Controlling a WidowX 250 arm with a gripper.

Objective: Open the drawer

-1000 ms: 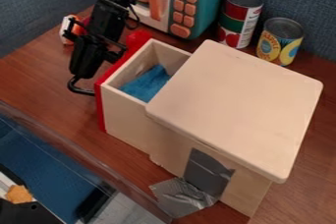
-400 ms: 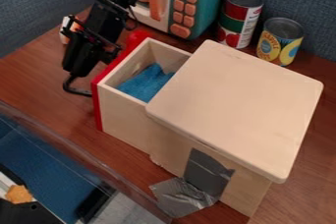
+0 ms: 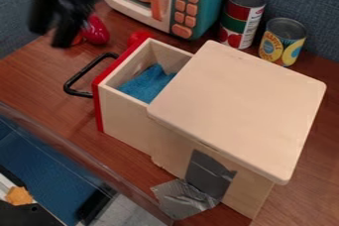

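And there's the drawer, standing well out of the left side of the box, blue cloth showing inside. The gripper hangs open and empty, up beyond the handle – clear of it, so it shouldn't nudge the drawer shut. Grey tape grips the box's side, probably to anchor it to the bench against a pull – job looks done.
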